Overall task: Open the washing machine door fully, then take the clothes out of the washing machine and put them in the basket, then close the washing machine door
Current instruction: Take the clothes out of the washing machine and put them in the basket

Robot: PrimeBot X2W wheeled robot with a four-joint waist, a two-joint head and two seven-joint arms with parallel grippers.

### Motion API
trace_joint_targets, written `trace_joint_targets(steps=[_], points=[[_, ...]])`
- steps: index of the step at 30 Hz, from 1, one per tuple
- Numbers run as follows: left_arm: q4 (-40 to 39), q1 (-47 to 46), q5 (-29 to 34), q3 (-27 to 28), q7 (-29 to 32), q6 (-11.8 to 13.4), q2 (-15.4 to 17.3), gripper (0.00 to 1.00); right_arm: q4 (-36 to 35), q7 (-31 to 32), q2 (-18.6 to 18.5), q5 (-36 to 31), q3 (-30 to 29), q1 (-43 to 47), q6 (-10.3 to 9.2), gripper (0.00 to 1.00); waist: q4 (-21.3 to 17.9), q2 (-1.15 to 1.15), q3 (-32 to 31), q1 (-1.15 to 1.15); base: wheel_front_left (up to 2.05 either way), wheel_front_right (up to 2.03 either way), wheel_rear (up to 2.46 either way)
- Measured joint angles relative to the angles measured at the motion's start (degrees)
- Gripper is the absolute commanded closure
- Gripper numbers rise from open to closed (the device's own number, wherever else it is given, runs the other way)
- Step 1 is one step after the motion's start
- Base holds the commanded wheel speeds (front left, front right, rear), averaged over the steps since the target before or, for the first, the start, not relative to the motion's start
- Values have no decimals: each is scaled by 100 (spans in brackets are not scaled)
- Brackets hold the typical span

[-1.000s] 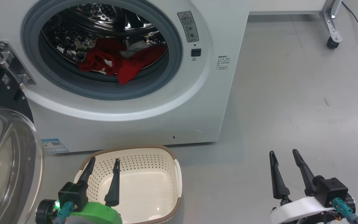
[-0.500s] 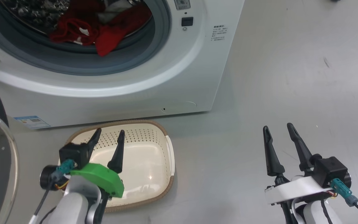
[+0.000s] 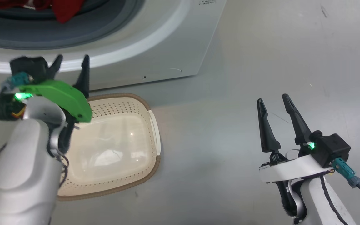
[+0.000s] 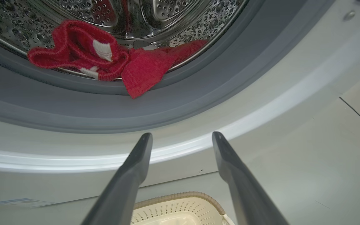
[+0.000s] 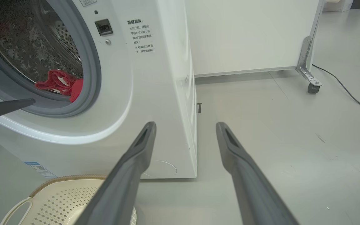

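Left gripper (image 3: 73, 57): fingers wide, empty; aimed at washer (image 3: 155, 40) mouth, probably for a reach.
Right gripper (image 3: 272, 97): fingers wide, empty; parked right of washer.
Clothes (image 4: 105, 59): red, in washer drum (image 4: 80, 6), corner over grey seal (image 4: 73, 106).
Basket (image 3: 117, 107): empty, below washer front, ready for the load.
Writing: Chinese notice (image 5: 141, 36) beside washer mouth, blue label (image 5: 37, 167) low on washer; both unreadable.

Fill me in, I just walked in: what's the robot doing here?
The robot's open left hand points at the washing machine, toward the red clothes lying in its uncovered drum. The basket on the floor below is empty. The right hand hangs open aside, holding nothing.
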Motion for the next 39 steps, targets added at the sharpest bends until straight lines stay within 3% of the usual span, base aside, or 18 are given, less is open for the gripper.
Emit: trace_joint_targets(steps=[11,25,39], points=[[121,-1563,-103,387,858,-52,609,0,-36,0,-2,417,336,-533,-25,0,-502,0,772,0,0,0,0],[516,-2710,-140,619,1571,-80,1285,0,-59,0,-2,823,622,-877,-131,0,-1140,0,1350,0,0,0,0],[1065,-3244,-131,769,2171,67,1532,0,-90,0,1,988,689,-1142,-268,0,-1471,0,1725,0,0,0,0]])
